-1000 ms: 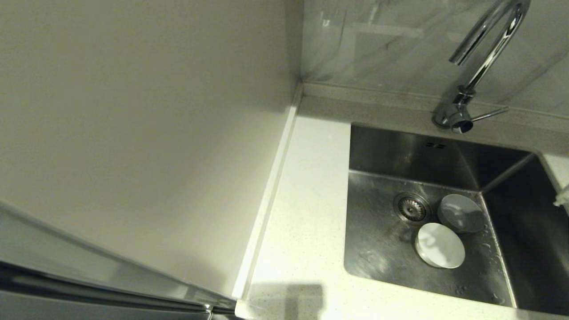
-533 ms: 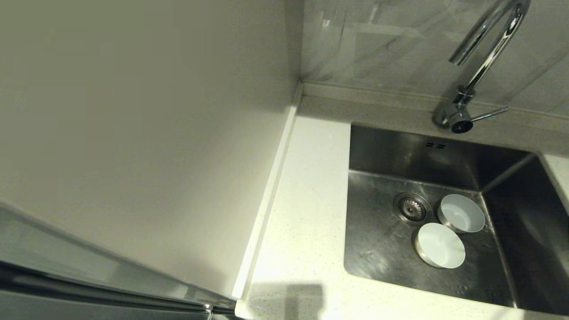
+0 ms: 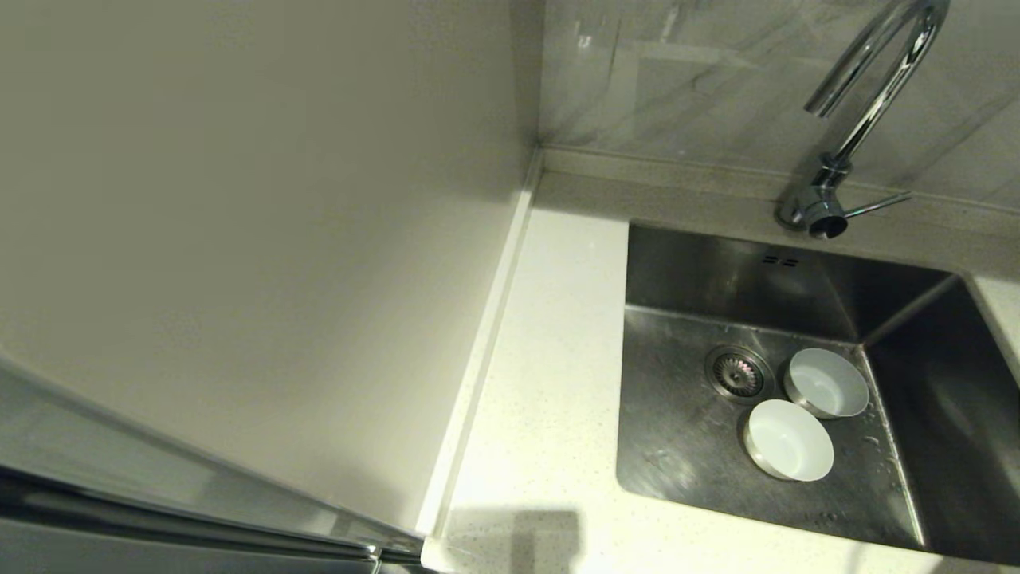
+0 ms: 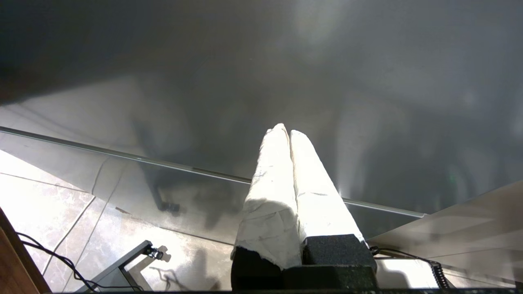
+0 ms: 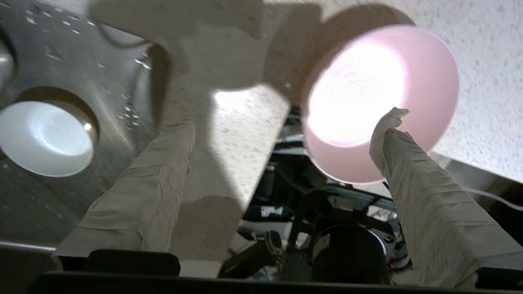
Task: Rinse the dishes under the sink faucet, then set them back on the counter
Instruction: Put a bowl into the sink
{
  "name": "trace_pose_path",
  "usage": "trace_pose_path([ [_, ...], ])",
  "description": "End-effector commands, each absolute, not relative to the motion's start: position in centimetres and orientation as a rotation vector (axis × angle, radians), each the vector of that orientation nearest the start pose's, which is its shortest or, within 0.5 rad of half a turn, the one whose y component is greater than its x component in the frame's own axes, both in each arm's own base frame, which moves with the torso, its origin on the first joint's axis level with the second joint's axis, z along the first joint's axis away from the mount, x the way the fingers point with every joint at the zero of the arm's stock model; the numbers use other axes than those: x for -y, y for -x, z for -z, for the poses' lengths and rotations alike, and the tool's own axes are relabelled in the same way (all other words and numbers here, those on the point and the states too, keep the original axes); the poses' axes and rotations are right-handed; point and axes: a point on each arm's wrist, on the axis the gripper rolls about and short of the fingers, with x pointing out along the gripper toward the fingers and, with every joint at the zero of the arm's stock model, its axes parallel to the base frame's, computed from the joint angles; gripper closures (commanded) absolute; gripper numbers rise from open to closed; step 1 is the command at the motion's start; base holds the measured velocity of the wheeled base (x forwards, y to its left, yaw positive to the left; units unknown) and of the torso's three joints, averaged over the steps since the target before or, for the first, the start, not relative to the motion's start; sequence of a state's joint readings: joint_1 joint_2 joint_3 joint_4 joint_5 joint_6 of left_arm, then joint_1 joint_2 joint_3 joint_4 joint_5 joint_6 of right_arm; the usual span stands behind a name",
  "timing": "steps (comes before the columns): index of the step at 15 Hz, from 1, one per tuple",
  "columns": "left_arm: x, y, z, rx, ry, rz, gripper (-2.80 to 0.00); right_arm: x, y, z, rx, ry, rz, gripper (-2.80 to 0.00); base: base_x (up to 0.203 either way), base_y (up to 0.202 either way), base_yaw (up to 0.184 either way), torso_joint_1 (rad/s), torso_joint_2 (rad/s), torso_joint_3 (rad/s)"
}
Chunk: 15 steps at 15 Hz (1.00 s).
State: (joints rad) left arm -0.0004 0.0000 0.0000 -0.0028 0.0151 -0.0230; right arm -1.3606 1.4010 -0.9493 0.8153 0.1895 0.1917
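Two white bowls stand upright side by side in the sink [image 3: 677, 430], one at the back [image 3: 826, 383] and one nearer me [image 3: 789, 450], just right of the drain strainer [image 3: 737, 372]. The chrome faucet [image 3: 868, 104] arches over the sink's back edge, its lever [image 3: 876, 206] pointing right. Neither gripper shows in the head view. In the right wrist view my right gripper [image 5: 286, 122] is open above the counter's [image 5: 490, 61] front edge. One fingertip [image 5: 392, 118] overlaps the rim of the pale pink bowl [image 5: 380, 81]. Whether it touches is unclear. My left gripper [image 4: 284, 130] is parked and shut on nothing.
A tall pale panel [image 3: 239, 239] walls off the left of the counter strip [image 3: 550, 383]. Grey marbled tiles rise behind the faucet. Water drops lie on the sink floor [image 5: 81, 49] near a white bowl [image 5: 45, 139]. The robot's base shows below the counter edge.
A bit of my right gripper at the head view's right edge has moved out of sight. The shadow it cast over the back white bowl has lifted.
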Motion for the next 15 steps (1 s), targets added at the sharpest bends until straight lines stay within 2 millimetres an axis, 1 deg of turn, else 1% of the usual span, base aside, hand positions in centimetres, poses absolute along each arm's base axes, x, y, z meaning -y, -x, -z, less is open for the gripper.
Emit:
trace_pose_path([
  [1, 0.0, 2.3, -7.6, 0.006, 0.023, -0.014, 0.00, 16.6, -3.1, -17.8, -0.904, -1.139, 1.112, -2.80, 0.000, 0.000, 0.000, 0.000, 0.00, 0.000],
  [8, 0.0, 2.3, -7.6, 0.008, 0.023, -0.015, 0.00, 17.9, -1.4, -15.1, -0.993, -1.225, 1.068, -2.80, 0.000, 0.000, 0.000, 0.000, 0.00, 0.000],
  [12, 0.0, 2.3, -7.6, 0.006, 0.023, -0.016, 0.00, 19.6, -1.5, -11.8, -1.006, -1.227, 1.038, -2.80, 0.000, 0.000, 0.000, 0.000, 0.00, 0.000],
  [15, 0.0, 2.3, -7.6, 0.006, 0.025, -0.014, 0.00, 19.6, -1.6, -11.0, -1.032, -1.209, 0.953, -2.80, 0.000, 0.000, 0.000, 0.000, 0.00, 0.000],
])
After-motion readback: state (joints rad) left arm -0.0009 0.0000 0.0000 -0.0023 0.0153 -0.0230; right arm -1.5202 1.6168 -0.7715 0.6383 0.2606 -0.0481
